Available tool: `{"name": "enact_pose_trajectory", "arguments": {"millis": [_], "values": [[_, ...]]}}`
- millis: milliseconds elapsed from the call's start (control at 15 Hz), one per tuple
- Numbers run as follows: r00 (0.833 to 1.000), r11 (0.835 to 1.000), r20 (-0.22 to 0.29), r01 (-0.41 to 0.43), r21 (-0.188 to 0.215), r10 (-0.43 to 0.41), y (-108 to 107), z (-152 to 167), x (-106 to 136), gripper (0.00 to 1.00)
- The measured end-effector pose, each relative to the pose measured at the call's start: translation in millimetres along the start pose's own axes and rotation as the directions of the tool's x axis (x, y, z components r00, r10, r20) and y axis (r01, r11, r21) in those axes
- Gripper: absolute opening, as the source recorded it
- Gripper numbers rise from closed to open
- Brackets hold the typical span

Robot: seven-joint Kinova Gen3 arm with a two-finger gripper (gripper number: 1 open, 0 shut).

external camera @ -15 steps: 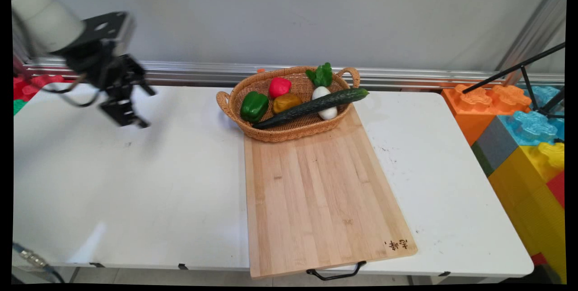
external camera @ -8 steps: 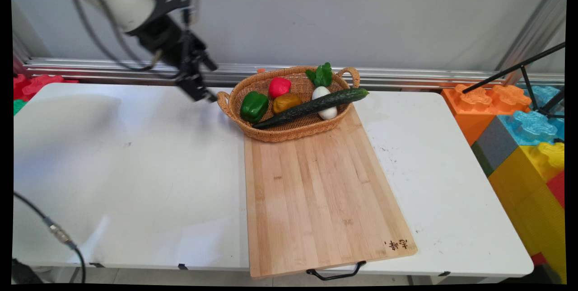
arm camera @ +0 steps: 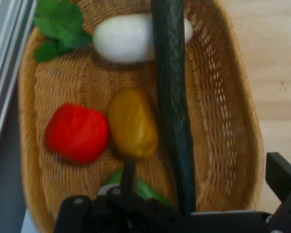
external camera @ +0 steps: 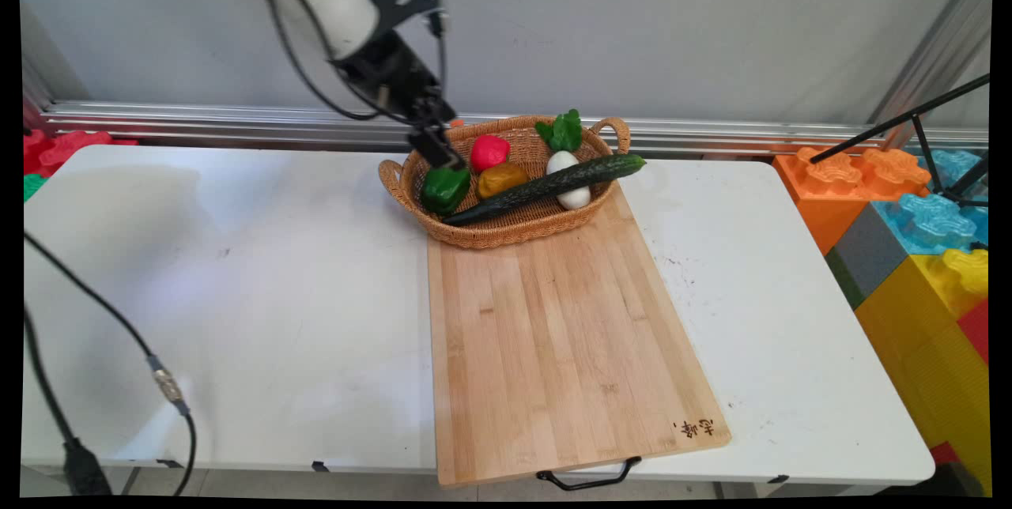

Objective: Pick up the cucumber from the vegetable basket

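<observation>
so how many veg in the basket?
5, all in the basket: green pepper at left under the gripper, red pepper, yellow potato, white radish, cucumber lying across it. More may sit underneath.

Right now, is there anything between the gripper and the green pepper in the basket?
Nothing visible. The gripper hovers above the green pepper at the left end of the basket, with only air between them. The cucumber lies beside the pepper, across the basket, not over it.
</observation>
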Motion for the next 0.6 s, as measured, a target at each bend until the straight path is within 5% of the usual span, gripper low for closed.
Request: {"name": "enact_pose_trajectory", "arguments": {"millis": [600], "values": [[0.999,0.999,-0.04,0.019,-0.045,-0.021,-26.6,116.6,27.0,1.0]]}}
